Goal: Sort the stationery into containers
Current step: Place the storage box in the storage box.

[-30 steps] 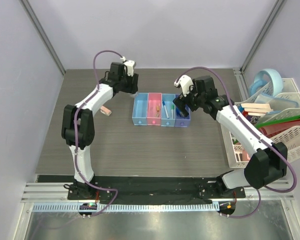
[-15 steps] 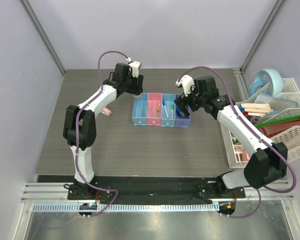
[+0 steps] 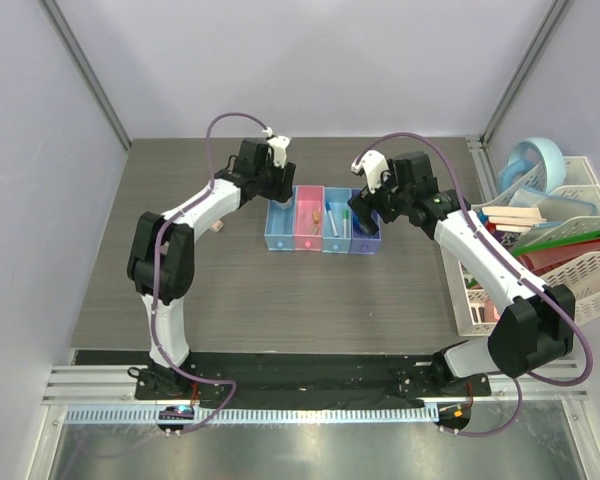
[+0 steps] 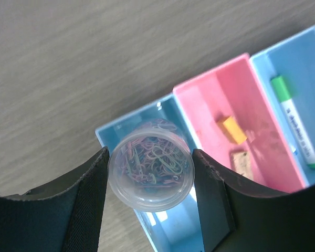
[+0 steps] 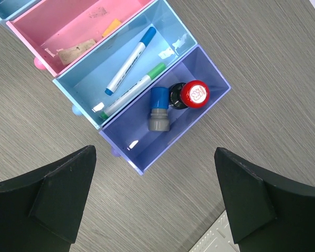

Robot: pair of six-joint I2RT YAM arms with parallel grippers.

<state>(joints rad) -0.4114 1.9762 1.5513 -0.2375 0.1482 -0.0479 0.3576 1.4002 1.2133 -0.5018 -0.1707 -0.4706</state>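
Observation:
My left gripper (image 4: 150, 173) is shut on a clear round tub of coloured paper clips (image 4: 150, 164) and holds it above the far end of the leftmost light blue bin (image 4: 111, 135). In the top view this gripper (image 3: 272, 186) is at the row's left end. The pink bin (image 5: 47, 21) holds a tan block (image 5: 73, 50) and a small orange piece (image 5: 112, 26). The second light blue bin (image 5: 86, 79) holds two white pens (image 5: 131, 60). The darker blue bin (image 5: 199, 113) holds a red-capped black bottle (image 5: 193, 95) and a blue and grey item (image 5: 159, 110). My right gripper (image 5: 155, 157) is open and empty above that bin.
A pink eraser (image 3: 217, 227) lies on the table left of the bins, partly behind my left arm. A large white rack (image 3: 580, 270) with books and folders stands along the right edge, with a light blue round thing (image 3: 535, 160) behind it.
My left gripper has moved right with the clear tub, from the table left of the bins to over the leftmost bin. The right arm has hardly moved.

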